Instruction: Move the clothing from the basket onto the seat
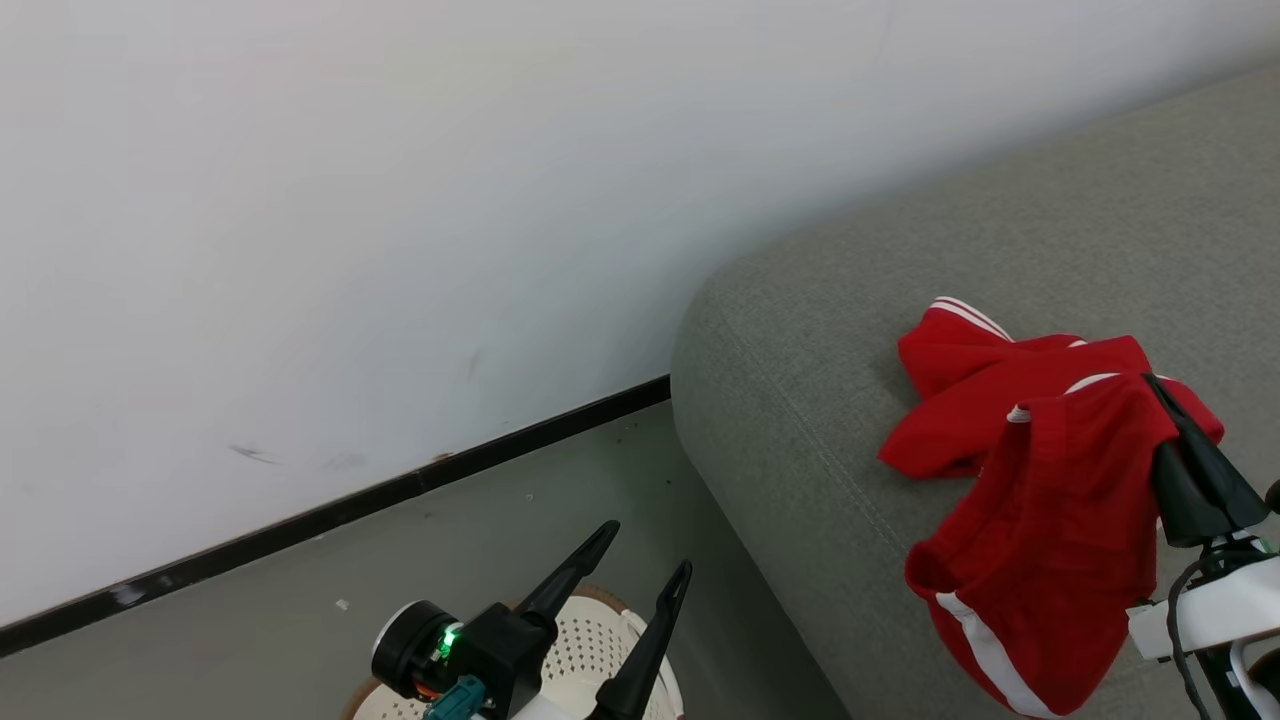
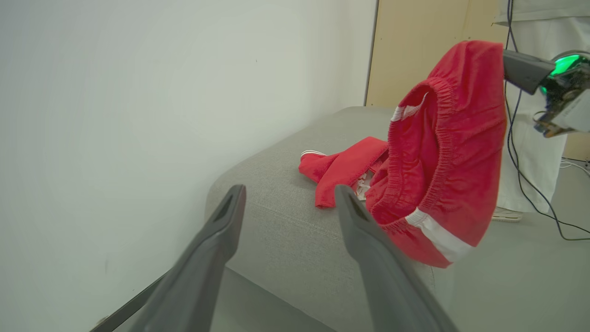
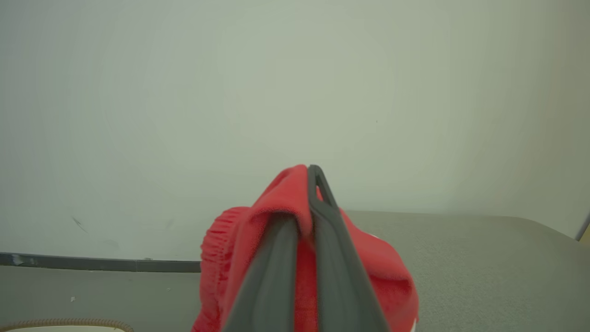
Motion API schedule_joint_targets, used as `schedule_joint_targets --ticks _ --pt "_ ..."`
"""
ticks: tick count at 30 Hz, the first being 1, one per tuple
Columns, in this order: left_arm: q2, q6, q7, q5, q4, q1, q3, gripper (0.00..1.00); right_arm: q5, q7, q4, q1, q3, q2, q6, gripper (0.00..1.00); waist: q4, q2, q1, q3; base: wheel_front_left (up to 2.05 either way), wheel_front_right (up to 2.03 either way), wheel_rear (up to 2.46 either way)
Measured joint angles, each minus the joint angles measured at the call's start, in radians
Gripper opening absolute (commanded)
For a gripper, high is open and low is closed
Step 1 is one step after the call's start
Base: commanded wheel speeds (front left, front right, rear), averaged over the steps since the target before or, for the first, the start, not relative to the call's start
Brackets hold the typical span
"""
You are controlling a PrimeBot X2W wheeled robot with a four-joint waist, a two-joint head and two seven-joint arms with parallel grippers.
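Left jaws gape empty over the basket; right jaws pinch red shorts above the seat, beside another garment.

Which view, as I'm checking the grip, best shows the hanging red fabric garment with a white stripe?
The left wrist view: the red fabric garment hangs almost whole from the shut right claw, waistband and stripe plain. The head view has the claw hiding part; the right wrist view gives bunched, pinched cloth.

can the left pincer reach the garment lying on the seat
Likely yes: the left pincer is open and empty, bare seat lies before the lying garment; the held garment hangs close beside.
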Motion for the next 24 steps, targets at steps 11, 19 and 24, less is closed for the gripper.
schedule_joint_targets --ticks 11,19,24 --pt "-0.001 0.02 -0.034 0.009 0.007 0.0 0.031 1.0 0.048 0.021 0.009 -0.054 0.109 -0.007 0.0 0.0 -0.086 0.0 0.0 0.022 0.0 0.0 0.0" --pt "0.019 0.07 -0.042 0.031 -0.009 0.0 0.083 1.0 0.08 0.067 0.046 -0.367 0.167 -0.079 0.0 0.0 -0.118 0.0 0.0 0.05 0.0 0.0 0.0" --pt "0.043 0.092 -0.042 0.046 -0.041 0.0 0.107 1.0 0.08 0.111 0.118 -0.543 0.142 -0.127 0.0 0.0 -0.121 0.0 0.0 0.078 0.0 0.0 0.0"
